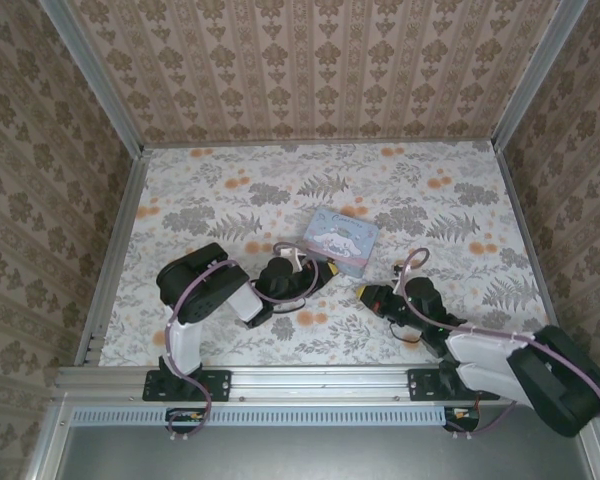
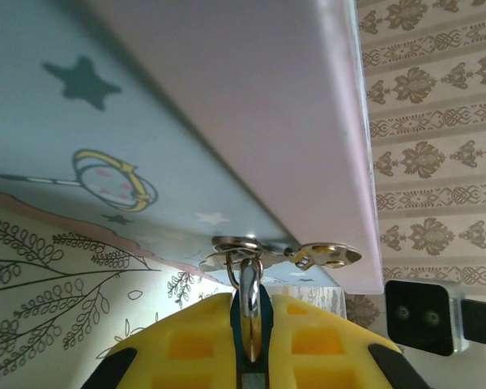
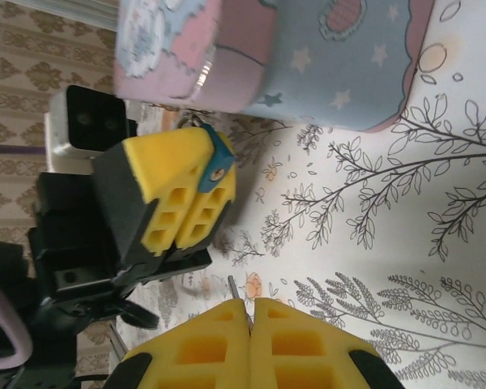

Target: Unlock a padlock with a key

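My left gripper (image 2: pixel 255 301) is shut on the small dark teal padlock (image 2: pixel 241 328). The lock's silver shackle (image 2: pixel 256 284) hangs through the metal hasp (image 2: pixel 241 247) on the edge of the pale blue box (image 2: pixel 146 121). In the right wrist view the padlock (image 3: pixel 218 159) peeks out as a teal sliver between the left fingers (image 3: pixel 178 190), its keyhole end facing my right gripper. The right gripper (image 3: pixel 251 305) is shut on the key (image 3: pixel 230 284), whose thin blade tip sticks out, a short way from the padlock. From above, the left gripper (image 1: pixel 325 272) touches the box (image 1: pixel 343 240); the right gripper (image 1: pixel 365 293) sits just right of it.
The box rests mid-table on the floral cloth (image 1: pixel 280 190). Wallpapered walls and aluminium rails (image 1: pixel 110 260) enclose the workspace. Both arms crowd the strip in front of the box, with open cloth behind and to the sides.
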